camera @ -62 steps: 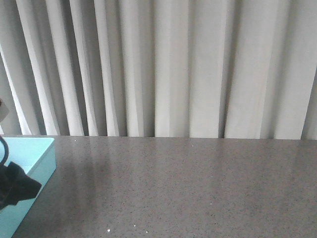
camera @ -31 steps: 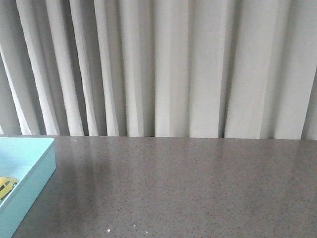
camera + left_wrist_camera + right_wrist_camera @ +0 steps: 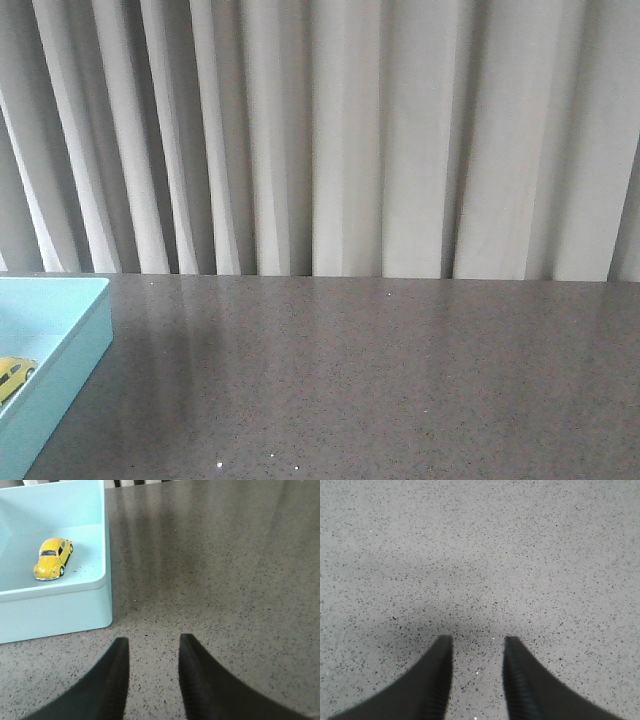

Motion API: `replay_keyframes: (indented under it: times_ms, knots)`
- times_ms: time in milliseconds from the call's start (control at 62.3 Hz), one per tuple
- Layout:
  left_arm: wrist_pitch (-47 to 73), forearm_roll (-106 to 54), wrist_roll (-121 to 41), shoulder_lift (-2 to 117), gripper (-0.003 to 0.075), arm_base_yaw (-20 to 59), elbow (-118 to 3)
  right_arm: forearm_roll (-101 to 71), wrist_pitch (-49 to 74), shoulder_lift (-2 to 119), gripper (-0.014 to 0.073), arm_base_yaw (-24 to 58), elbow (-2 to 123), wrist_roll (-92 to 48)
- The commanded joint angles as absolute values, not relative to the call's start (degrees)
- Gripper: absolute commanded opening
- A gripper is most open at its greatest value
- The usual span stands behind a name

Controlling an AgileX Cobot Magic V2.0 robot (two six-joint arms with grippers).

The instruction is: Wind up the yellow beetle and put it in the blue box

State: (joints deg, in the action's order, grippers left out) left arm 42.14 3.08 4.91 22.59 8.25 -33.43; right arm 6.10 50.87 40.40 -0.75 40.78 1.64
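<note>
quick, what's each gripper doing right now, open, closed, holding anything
Left gripper: open, holding nothing, over bare table outside the blue box.
Right gripper: open, holding nothing, over bare table.

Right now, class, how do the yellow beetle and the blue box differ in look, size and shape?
The yellow beetle is bright yellow and rounded; the blue box is pale turquoise with straight walls. The beetle is tiny, the box far bigger. The beetle has dark windows and wheels; the box is plain. The beetle sits inside the box.
</note>
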Motion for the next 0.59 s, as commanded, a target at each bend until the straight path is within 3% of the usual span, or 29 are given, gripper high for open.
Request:
replay_keyframes:
  times_ms: [0, 80, 128, 577]
  knots:
    - [35.7, 2.2, 5.4, 23.0, 0.0094, 8.7, -34.7, 6.8, 47.7, 40.4, 0.0069, -0.8, 42.1, 1.2]
    - [34.6, 2.2, 5.4, 23.0, 0.0021, 8.7, -34.7, 6.8, 47.7, 40.4, -0.0015, -0.8, 42.1, 1.2]
    - [34.1, 2.2, 5.3, 23.0, -0.0008, 8.7, -34.7, 6.8, 47.6, 40.4, -0.0011, -0.8, 42.1, 1.2]
    - [33.7, 2.2, 5.4, 23.0, -0.0007, 8.7, -34.7, 6.9, 47.5, 40.4, -0.0007, -0.8, 42.1, 1.2]
